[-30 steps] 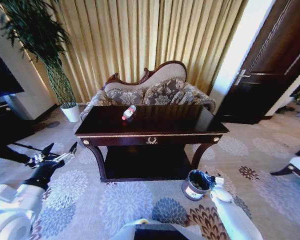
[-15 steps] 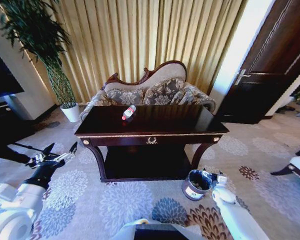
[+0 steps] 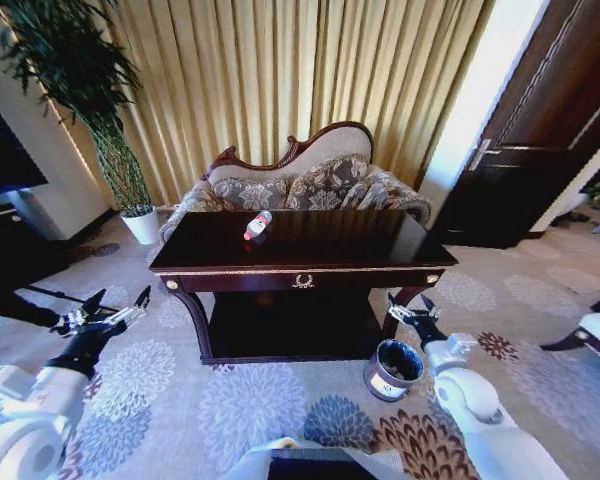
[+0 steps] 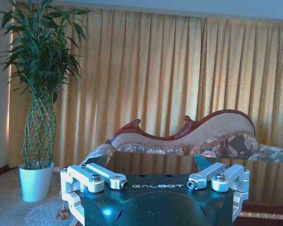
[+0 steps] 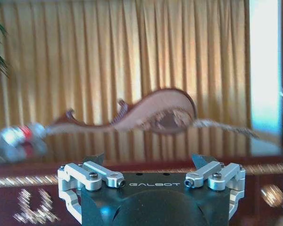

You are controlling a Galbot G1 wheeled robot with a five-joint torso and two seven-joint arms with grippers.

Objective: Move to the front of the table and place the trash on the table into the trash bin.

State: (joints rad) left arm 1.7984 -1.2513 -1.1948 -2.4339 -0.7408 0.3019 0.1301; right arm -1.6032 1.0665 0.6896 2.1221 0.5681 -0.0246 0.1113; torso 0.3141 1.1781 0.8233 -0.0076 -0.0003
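GALBOT, white capitals on dark housing of left gripper, between its two finger mounts | GALBOT, same lettering on right gripper housing | bottle red label: unreadable | bin pale label: unreadable

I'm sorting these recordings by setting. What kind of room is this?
Probably a formal sitting room or hotel-suite lounge. An ornate carved sofa stands before full-length gold curtains, a glossy dark wooden table with gold trim sits on floral carpet, and a tall potted plant fills the corner.
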